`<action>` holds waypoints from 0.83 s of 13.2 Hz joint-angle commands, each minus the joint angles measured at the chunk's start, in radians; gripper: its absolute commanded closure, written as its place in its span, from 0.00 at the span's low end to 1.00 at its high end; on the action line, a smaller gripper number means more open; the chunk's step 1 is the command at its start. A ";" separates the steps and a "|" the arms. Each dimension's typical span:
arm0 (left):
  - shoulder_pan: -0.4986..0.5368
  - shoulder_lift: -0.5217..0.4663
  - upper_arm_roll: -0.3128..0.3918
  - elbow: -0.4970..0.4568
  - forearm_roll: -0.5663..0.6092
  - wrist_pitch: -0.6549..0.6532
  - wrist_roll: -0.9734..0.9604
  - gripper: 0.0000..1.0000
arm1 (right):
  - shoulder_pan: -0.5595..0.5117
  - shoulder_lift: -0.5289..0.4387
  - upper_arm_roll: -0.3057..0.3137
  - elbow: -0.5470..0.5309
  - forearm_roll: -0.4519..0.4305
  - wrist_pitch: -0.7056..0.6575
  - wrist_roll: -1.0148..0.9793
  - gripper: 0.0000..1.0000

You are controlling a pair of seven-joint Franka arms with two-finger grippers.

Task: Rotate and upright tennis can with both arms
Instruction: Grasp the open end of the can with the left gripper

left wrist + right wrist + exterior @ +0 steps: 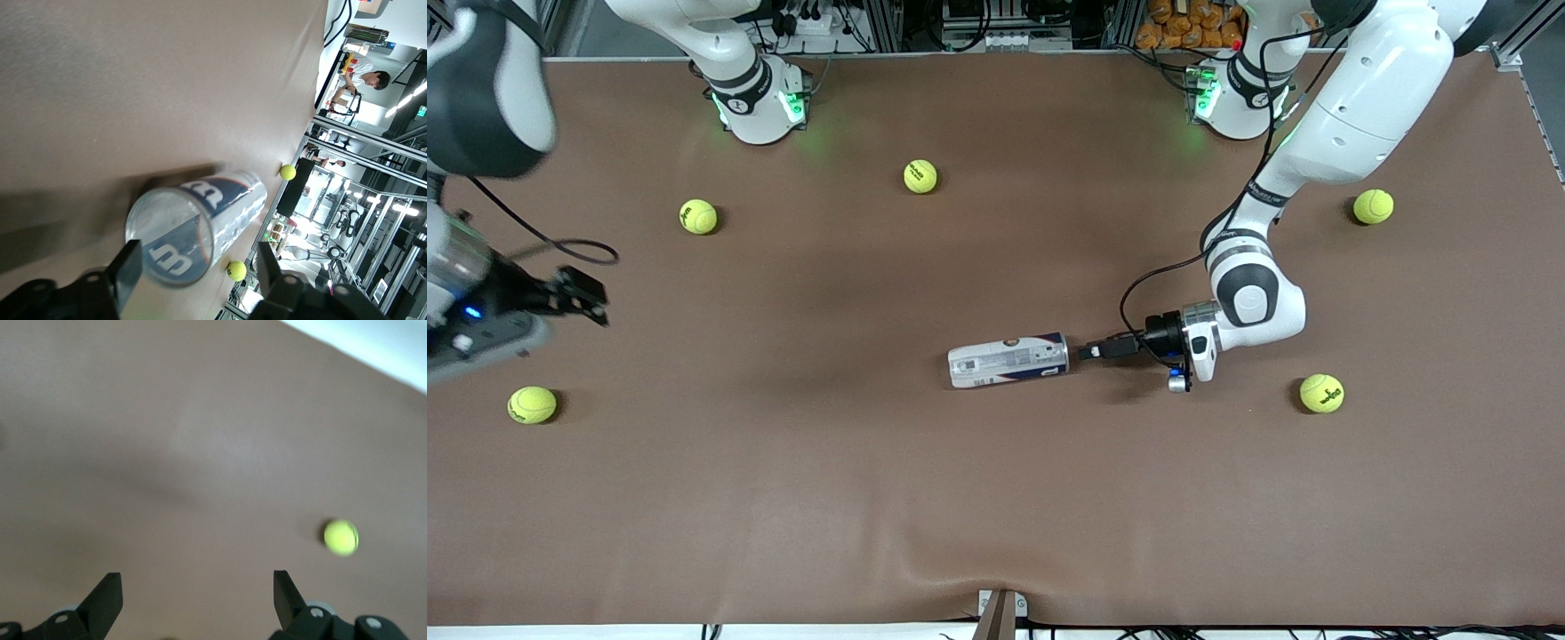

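The tennis can (1009,360) lies on its side in the middle of the brown table, with a white, dark-blue and red label. My left gripper (1089,351) is low at the can's end that faces the left arm's end of the table. In the left wrist view the can's round clear end (180,240) sits between the open fingers (127,267); one finger is close beside the rim and a gap shows at the other. My right gripper (591,298) hangs open and empty over the right arm's end of the table, far from the can; its view (197,587) shows only bare cloth between the fingers.
Several yellow-green tennis balls lie scattered: one (1321,393) near the left arm's wrist, one (1373,206) close to its base, one (532,404) below the right gripper, others (698,216) (920,176) toward the bases. A clamp (1000,613) sits on the table's front edge.
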 commanded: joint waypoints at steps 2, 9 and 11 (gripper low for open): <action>-0.029 0.064 -0.006 0.075 -0.032 0.010 0.014 0.32 | -0.016 -0.100 -0.036 -0.032 0.012 -0.102 0.093 0.00; -0.072 0.105 -0.005 0.135 -0.092 0.010 0.019 0.74 | -0.046 -0.184 -0.043 -0.035 0.014 -0.235 0.258 0.00; -0.095 0.096 -0.005 0.163 -0.089 0.010 0.089 1.00 | -0.070 -0.187 -0.036 -0.035 0.043 -0.236 0.258 0.00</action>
